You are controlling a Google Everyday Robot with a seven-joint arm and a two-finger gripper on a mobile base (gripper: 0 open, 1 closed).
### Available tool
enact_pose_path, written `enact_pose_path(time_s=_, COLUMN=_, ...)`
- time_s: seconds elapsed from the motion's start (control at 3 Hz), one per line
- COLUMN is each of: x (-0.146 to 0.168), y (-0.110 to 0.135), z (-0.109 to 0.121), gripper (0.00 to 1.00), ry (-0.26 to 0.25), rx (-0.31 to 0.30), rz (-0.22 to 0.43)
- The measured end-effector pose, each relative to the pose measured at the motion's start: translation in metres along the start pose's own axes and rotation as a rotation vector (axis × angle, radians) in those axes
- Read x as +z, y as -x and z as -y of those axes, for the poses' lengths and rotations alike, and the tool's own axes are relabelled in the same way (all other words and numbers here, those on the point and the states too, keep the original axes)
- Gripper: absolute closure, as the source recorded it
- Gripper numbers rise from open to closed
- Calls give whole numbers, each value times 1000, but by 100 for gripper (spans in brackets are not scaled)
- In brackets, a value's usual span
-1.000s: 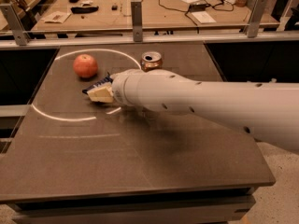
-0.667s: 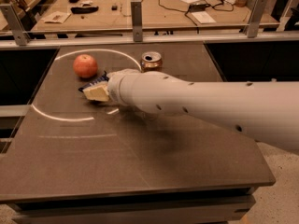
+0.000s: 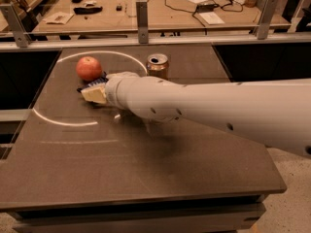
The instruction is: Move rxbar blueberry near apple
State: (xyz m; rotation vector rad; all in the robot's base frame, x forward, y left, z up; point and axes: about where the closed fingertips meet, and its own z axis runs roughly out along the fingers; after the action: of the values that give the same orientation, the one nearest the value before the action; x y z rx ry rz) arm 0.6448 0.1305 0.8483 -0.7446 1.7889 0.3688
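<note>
On the counter the arm reaches from the right toward the far left, with its end effector low at the rxbar blueberry (we cannot tell whether it grips the bar or is free of it). The bar sits just beside the apple, so we judge the move nearly finished, with only release and retreat left. A gold can stands farther right, out of the way.

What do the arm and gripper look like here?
Arm: thick, smooth off-white tube with a rounded wrist end and a few small dark dots along its side. No cables showing. Gripper: cream-coloured tip, mostly hidden behind the wrist, at the far left of the table, just beside the apple.
</note>
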Motion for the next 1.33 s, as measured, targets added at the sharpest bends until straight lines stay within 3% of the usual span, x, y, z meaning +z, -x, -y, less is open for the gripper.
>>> enact_pose_path(time_s=0.33, x=15, y=2, z=-1, gripper=100, ry=-13, rx=5, rz=7)
enact_pose_path(time_s=0.67, x=26, y=4, z=-1, gripper=82, ry=-22, rx=4, rz=3)
enact_pose_path(time_s=1.33, x=25, y=3, z=-2, gripper=35, ry=-12, rx=32, rz=-18)
